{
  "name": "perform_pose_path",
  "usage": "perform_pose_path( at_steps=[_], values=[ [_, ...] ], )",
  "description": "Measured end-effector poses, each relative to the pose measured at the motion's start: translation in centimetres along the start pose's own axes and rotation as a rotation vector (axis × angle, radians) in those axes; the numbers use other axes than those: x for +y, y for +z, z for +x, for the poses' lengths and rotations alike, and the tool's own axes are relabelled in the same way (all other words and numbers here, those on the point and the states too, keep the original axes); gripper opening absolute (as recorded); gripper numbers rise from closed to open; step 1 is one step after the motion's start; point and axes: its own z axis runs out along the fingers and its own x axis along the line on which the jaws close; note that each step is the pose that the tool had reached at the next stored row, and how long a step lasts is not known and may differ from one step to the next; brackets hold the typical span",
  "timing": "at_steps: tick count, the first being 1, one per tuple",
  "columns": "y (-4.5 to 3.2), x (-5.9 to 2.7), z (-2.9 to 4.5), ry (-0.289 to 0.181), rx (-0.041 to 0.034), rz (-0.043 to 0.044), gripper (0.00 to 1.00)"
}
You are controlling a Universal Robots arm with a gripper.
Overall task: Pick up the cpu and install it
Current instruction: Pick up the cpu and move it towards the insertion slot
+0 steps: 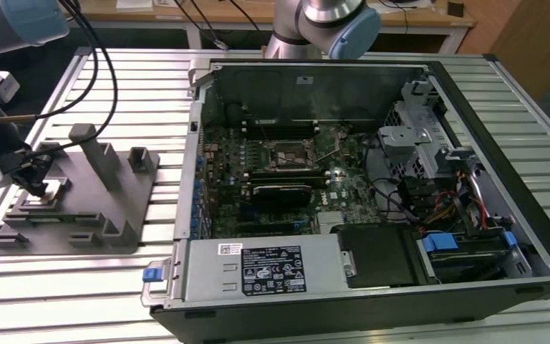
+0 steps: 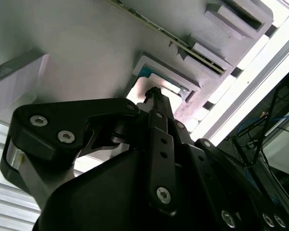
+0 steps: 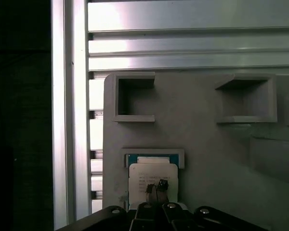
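Note:
The cpu [image 3: 145, 174], a pale square chip, lies flat in a framed nest of the grey fixture [image 3: 202, 144]. In the exterior view that fixture [image 1: 74, 208] sits on the slatted table at the exterior view's left, and the cpu [image 1: 54, 190] shows as a pale patch in it. My gripper [image 1: 34, 188] hangs straight over the chip with its dark fingertips [image 3: 162, 185] close together, shut, just at the chip's top face. In the second wrist view the black finger links [image 2: 160, 139] point down at the nest [image 2: 156, 72]. The open computer case [image 1: 351, 79] holds the motherboard with its socket [image 1: 289, 153].
Upright posts [image 1: 98, 154] rise from the fixture close to my gripper. Two empty square pockets [image 3: 135, 98] lie beyond the nest. Inside the case are a power supply [image 1: 261, 269], drive bays [image 1: 461, 251] and loose cables. Another robot arm [image 1: 337, 25] stands behind the case.

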Motion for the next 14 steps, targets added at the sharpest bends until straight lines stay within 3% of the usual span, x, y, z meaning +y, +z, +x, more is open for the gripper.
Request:
perform_pose_path(
  at_steps=[9, 11, 12, 14],
  values=[
    [0.07, 0.04, 0.00, 0.000, 0.0002, 0.0001, 0.11],
    [0.07, 0.04, 0.00, 0.000, 0.0002, 0.0001, 0.17],
    [0.07, 0.04, 0.00, 0.000, 0.0003, 0.0001, 0.29],
    [0.08, 0.04, 0.00, 0.000, 0.0002, 0.0001, 0.35]
  ],
)
